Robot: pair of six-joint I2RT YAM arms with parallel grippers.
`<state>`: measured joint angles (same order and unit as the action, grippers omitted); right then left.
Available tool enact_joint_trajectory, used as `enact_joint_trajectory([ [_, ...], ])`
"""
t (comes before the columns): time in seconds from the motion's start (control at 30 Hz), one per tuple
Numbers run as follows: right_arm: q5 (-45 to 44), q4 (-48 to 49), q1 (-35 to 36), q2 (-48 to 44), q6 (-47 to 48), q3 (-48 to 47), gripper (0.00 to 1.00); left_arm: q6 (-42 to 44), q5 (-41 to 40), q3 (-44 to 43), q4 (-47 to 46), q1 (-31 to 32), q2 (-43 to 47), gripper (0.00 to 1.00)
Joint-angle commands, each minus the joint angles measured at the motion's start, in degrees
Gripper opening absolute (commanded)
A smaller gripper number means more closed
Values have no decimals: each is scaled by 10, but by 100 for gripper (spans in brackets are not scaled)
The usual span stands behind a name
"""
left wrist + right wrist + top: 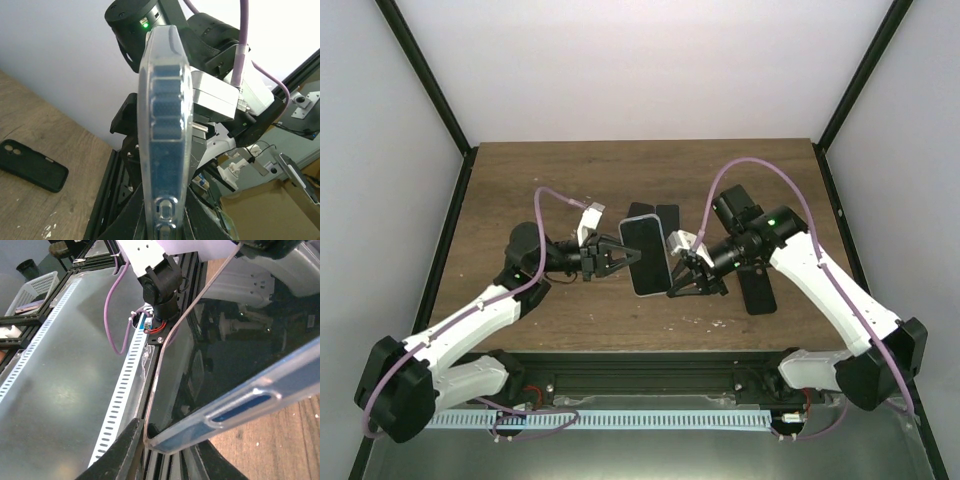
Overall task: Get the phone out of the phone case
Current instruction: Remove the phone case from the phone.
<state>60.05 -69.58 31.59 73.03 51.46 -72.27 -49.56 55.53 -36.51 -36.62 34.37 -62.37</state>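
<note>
The phone [645, 255], screen up inside a clear phone case [165, 125], hangs above the table between both arms. My left gripper [628, 256] is shut on its left long edge. In the left wrist view the cased phone stands edge-on, and that gripper [167, 220] has a finger pressed on each face. My right gripper [677, 272] is at the phone's lower right corner. In the right wrist view that gripper [172, 455] is closed in on the clear case's corner [156, 439], with a dark finger [125, 450] against it.
A black phone case [757, 290] lies on the wooden table [520, 180] beside the right arm; the same black case [32, 165] shows in the left wrist view. Another dark flat object [667, 214] lies behind the held phone. A metal rail [620, 415] runs along the near edge.
</note>
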Motion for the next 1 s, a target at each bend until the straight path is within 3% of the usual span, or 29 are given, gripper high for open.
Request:
enact_joint_trajectory([
  [0.0,-4,21,5,-17,38,-23,18,-20,22,-12,-47,1,1,0],
  [0.27,-26,18,9,-43,72,-30,14,-28,26,-34,-28,1,-17,0],
  [0.73,-43,22,21,-81,82,-26,11,-118,47,-29,-166,11,-89,0],
  [0.97,-55,20,45,-74,90,-28,11,-117,49,-45,-176,39,-111,0],
])
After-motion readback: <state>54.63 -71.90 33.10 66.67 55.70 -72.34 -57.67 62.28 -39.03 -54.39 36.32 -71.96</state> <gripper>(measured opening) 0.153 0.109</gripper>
